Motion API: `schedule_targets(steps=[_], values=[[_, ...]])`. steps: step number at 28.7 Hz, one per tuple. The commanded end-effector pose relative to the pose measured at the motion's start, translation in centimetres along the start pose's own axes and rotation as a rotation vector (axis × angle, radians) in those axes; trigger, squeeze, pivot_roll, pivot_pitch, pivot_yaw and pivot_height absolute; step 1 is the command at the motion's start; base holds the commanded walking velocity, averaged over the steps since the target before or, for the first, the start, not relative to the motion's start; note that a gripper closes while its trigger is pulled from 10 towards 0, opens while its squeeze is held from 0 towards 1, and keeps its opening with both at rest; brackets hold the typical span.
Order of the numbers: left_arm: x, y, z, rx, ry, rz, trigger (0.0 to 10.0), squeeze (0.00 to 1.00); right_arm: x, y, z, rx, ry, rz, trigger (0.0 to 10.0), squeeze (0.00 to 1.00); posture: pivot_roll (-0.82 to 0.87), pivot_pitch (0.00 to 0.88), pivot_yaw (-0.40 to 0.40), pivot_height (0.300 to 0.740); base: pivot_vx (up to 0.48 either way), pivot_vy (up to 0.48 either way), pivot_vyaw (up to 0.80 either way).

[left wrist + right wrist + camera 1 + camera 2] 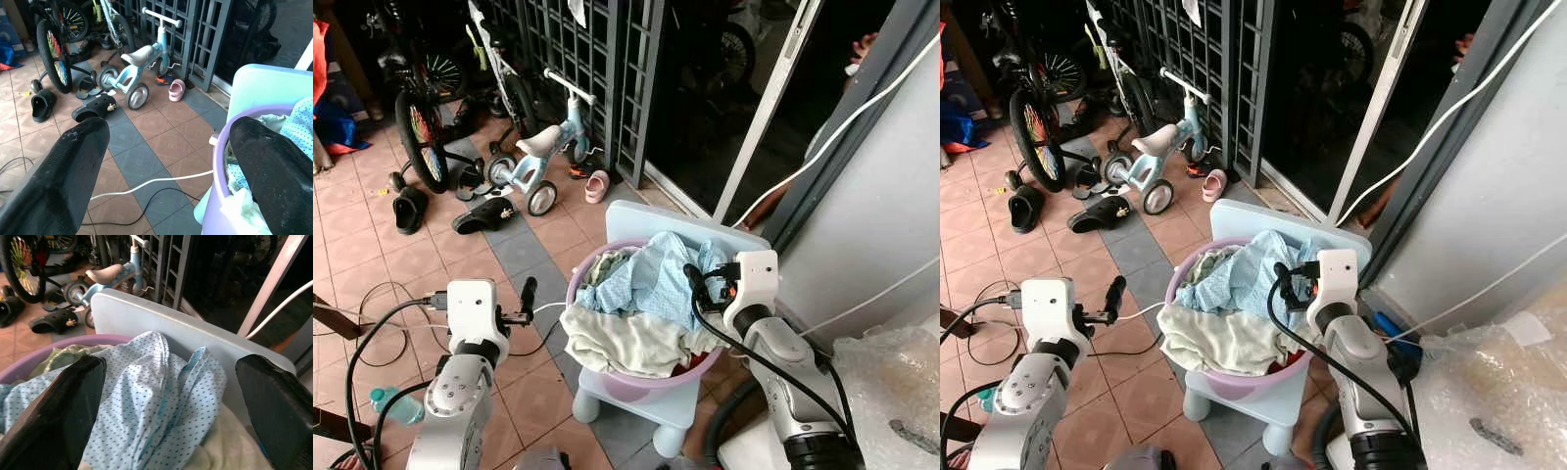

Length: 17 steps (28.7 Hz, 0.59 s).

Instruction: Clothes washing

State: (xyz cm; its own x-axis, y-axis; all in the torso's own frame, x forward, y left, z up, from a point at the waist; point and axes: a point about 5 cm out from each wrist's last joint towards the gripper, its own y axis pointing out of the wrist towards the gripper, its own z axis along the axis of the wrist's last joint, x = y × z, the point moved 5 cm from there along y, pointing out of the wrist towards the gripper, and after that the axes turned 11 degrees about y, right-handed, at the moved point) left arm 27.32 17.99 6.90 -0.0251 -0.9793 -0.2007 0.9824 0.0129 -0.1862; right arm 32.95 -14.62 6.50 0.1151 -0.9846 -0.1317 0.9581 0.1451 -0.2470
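Observation:
A purple basin (574, 278) heaped with clothes rests on a pale blue plastic chair (638, 217). On top lies a light blue dotted garment (146, 396), with a cream cloth (619, 343) hanging over the near rim and a greenish piece (604, 264) at the back left. My right gripper (171, 364) hovers open just above the dotted garment at the basin's right side, with nothing between its fingers. Left of the basin, my left gripper (168, 129) is open over the tiled floor, one finger (274, 166) close to the basin's rim.
A child's balance bike (543, 147), a bicycle wheel (421, 137), black sandals (487, 213) and a pink shoe (596, 185) lie ahead on the left. Cables (146, 183) cross the floor beside the chair. A door frame, a wall and bubble wrap (891, 392) close in on the right.

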Motion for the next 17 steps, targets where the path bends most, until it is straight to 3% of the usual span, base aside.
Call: schedule_targets(steps=[1,7,12,17], values=[[0.1,-0.5,0.8,0.014,0.005,-0.001,10.0,0.0,-0.5,0.5,0.2,-0.014,0.023,0.015,10.0,0.0,0.06,0.038,-0.021,0.74,0.0,0.0,0.0],[0.3,-2.1,0.4,-0.009,0.007,-0.009,10.0,0.0,-1.6,1.4,-1.0,-0.103,-0.03,0.043,10.0,0.0,0.08,0.086,-0.045,0.74,0.0,0.0,0.0],[0.8,-4.1,0.0,-0.058,-0.006,-0.006,10.0,0.0,-3.7,2.5,-3.0,-0.216,-0.061,0.117,10.0,0.0,0.12,0.117,-0.066,0.74,0.0,0.0,0.0],[0.9,-5.1,0.2,-0.077,0.002,-0.014,10.0,0.0,-4.0,3.0,-4.3,-0.25,-0.071,0.109,10.0,0.0,0.16,0.154,-0.08,0.74,0.0,0.0,0.0]])
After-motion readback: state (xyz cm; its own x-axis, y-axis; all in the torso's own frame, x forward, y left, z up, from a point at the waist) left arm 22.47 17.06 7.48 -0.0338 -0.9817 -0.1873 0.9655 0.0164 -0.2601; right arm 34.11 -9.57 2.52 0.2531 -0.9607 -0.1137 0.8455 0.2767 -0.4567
